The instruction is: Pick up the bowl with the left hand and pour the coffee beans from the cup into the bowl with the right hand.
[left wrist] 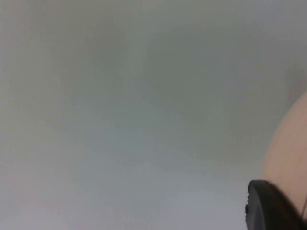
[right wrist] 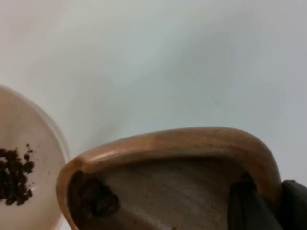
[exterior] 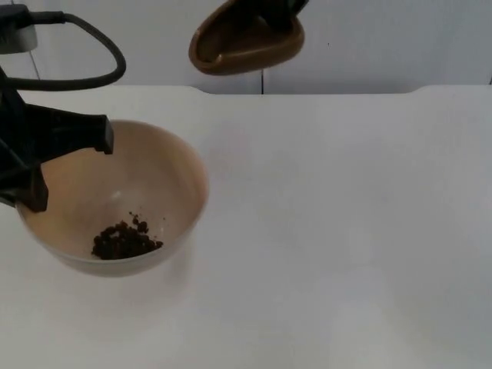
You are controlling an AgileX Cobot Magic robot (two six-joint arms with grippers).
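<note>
fingers first: the left gripper (exterior: 34, 173) has its fingers (exterior: 77, 132) pinching the rim of the bowl (exterior: 115, 200), one black finger lying over the near edge and another down the outer side. the right gripper (exterior: 277, 15) has the brown wooden cup (exterior: 246, 42) clamped on its rim, one finger (right wrist: 247, 203) inside the cup in the right wrist view and the other outside it.

coffee beans (exterior: 124, 240) sit in a small pile at the bottom of the bowl, off to the front side. the cup is up high near the grey wall, tipped with its mouth facing the camera, well away from the bowl. the right wrist view shows a dark patch (right wrist: 96, 199) in the cup's corner, could be a few leftover beans or just shadow, can't tell.

my read is the pour is basically done and the cup is clear of the bowl. if those are beans left in there, i'd bring the cup over the bowl's centre and tip it steeper, slowly, so nothing bounces onto the white worktop (exterior: 346, 231). keep the bowl level.

pose-wise: left arm comes in from the side, holding the bowl low over the worktop, can't tell if it's touching. right arm is raised, wrist rolled.
</note>
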